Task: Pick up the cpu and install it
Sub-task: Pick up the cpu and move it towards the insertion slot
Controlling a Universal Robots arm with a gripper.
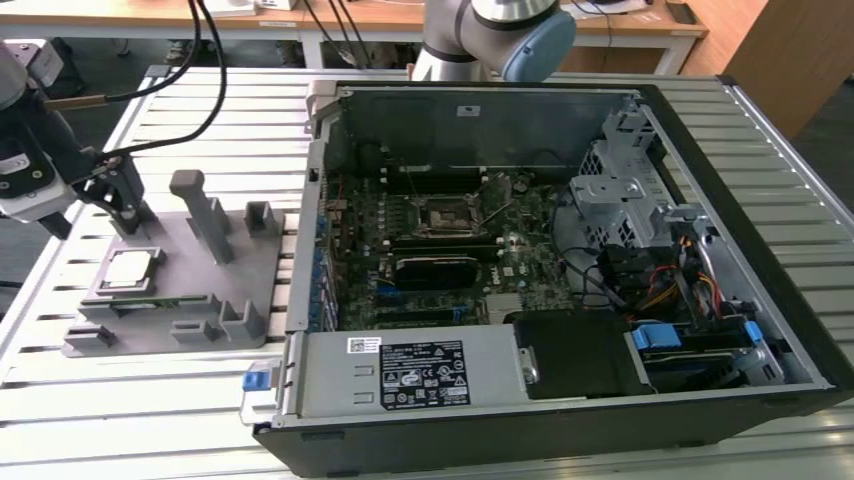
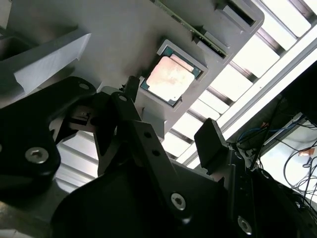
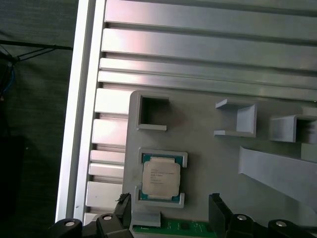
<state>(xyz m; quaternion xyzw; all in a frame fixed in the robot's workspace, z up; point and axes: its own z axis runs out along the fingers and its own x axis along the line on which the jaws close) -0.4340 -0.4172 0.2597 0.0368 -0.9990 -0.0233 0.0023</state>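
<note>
Slatted table (image 1: 200,110) bears one holder (image 1: 180,275), one cpu (image 1: 130,270); gripper (image 3: 169,201) seemingly spread above.

So: one small silvery square cpu (image 3: 159,179), one grey plastic holder (image 1: 194,278), one open black computer case (image 1: 534,440).

Cpu (image 3: 159,179) is lying flat, metal face up, seated between the raised corner brackets of the grey holder (image 3: 208,144). The holder is resting on the slotted metal table (image 3: 198,49). My claw (image 3: 169,200) is hovering near the cpu, fingers (image 3: 219,210) spread wide apart and holding nothing. A green board strip (image 3: 168,228) is sitting just beside the cpu's seat.
</note>
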